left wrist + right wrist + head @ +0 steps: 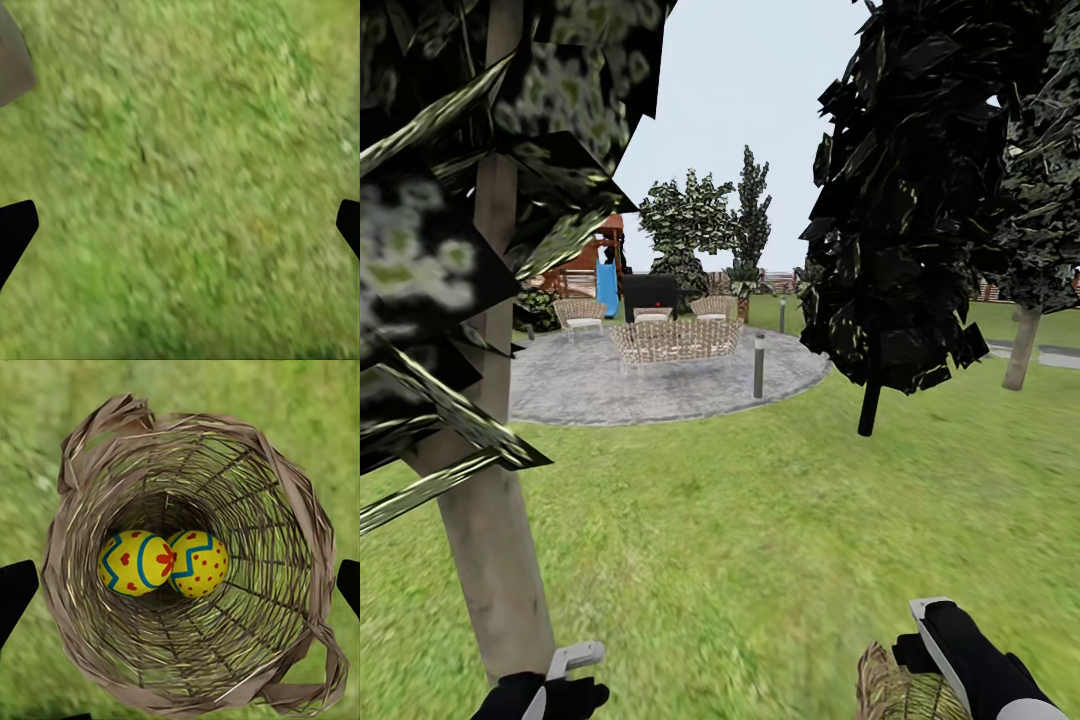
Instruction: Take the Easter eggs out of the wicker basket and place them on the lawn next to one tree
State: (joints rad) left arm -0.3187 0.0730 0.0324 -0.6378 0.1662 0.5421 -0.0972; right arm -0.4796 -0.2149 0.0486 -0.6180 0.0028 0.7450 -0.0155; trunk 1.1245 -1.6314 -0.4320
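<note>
In the right wrist view I look straight down into the brown wicker basket (292, 510), which hangs above the lawn (30, 450). Two yellow Easter eggs with blue zigzags and red dots lie side by side at its bottom, one (135, 562) touching the other (199, 564). My right gripper (180, 585) is above the basket's mouth, holding the basket. In the head view the basket (890, 690) sits at the lower right under my right gripper (935, 640). My left gripper (575, 662) is open over bare grass (180, 150), right beside the pale trunk of a tree (495, 560).
A near-black-leaved tree on a thin dark trunk (870, 405) stands ahead to the right. Behind it is a grey round patio (660, 385) with pale woven chairs (675, 340) and a bollard (759, 365). Another pale-trunked tree (1021, 345) stands at the far right. Open lawn (760, 540) lies between.
</note>
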